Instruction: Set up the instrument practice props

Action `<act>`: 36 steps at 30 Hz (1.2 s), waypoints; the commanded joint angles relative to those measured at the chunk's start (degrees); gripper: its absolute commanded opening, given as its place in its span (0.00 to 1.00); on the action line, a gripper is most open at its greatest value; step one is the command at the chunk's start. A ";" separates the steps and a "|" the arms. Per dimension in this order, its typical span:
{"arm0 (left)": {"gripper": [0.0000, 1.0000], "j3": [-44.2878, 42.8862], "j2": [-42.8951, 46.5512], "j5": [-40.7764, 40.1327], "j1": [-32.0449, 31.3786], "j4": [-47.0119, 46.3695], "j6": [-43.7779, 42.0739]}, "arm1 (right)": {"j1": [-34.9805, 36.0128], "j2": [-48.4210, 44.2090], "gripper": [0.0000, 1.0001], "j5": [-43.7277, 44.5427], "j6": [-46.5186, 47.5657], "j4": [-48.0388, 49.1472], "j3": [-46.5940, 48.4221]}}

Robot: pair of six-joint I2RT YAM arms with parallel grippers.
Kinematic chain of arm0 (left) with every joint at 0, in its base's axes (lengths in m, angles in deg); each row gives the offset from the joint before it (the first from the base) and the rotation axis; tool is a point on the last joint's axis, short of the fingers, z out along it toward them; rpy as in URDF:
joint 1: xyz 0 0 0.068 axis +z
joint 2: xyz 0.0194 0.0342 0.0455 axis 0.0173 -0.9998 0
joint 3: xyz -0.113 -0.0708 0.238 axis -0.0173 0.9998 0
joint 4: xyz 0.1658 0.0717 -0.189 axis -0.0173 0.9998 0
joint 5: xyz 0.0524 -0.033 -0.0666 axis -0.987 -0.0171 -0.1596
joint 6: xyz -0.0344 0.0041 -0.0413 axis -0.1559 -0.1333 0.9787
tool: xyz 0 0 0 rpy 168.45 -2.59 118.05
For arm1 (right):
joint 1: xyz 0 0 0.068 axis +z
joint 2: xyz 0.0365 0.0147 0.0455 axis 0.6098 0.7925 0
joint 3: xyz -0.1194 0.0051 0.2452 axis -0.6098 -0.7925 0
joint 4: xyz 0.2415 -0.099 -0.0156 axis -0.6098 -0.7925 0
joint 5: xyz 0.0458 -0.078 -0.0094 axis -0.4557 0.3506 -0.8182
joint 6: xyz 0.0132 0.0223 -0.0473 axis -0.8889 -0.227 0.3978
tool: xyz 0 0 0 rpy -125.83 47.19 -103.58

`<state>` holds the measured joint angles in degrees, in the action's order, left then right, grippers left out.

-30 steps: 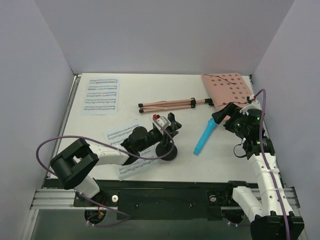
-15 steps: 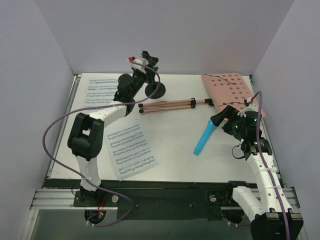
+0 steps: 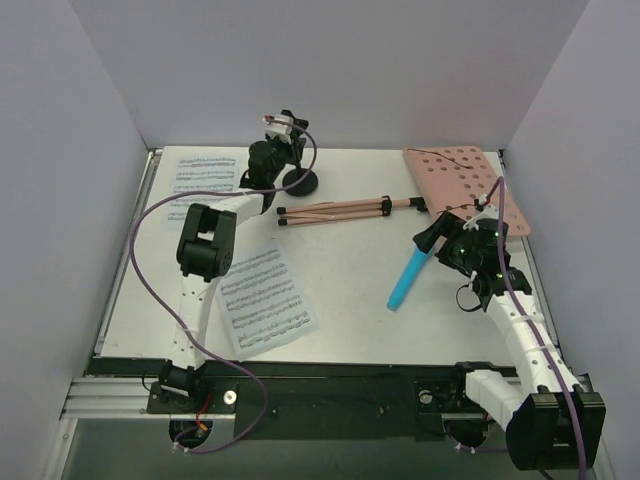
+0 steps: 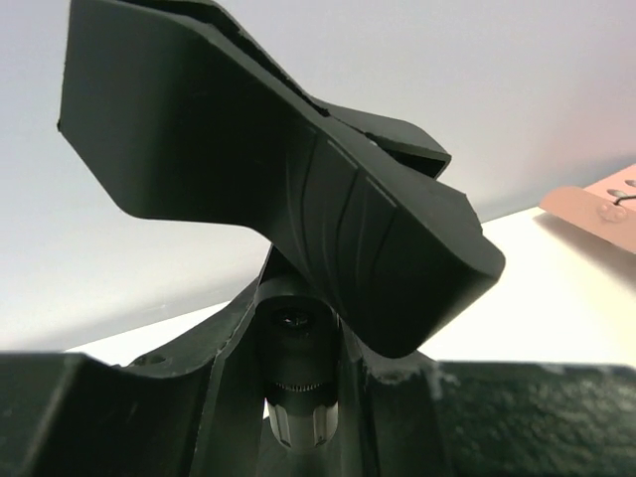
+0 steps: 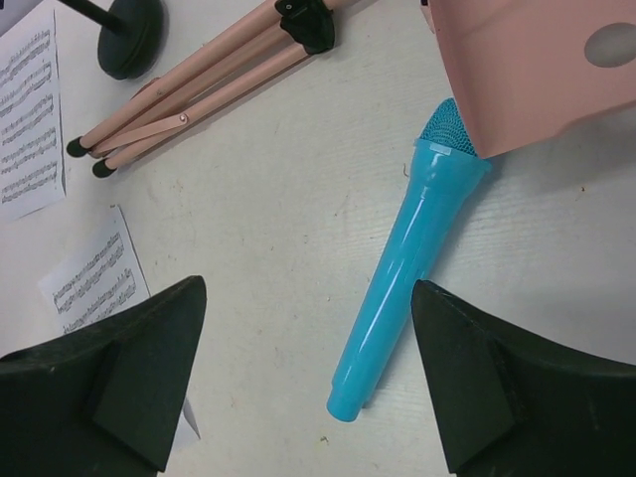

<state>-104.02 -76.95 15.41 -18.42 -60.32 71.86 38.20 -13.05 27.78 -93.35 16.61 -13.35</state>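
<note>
Apparently white table (image 3: 350, 270), pale lilac walls (image 3: 330, 70)

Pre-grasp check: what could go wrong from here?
1. The blue microphone lies with its head at the pink desk corner; the open right gripper lifting it may drag the desk.
2. The black stand sits close beside the tripod feet; a nudge could shift them.

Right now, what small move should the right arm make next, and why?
Probably lower and close on the blue microphone: the right jaws hang open above it, one on each side, and it lies free with its head at the pink desk's edge.
</note>
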 commanded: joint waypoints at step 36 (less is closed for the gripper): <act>0.64 20.93 15.99 10.37 -7.26 20.33 -4.28 | 7.38 18.96 0.75 15.45 -26.80 -1.79 14.76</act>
<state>-77.18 -59.42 22.64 -25.29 -49.13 66.83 45.24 8.24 41.31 -121.44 17.18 1.76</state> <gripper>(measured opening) 0.666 0.755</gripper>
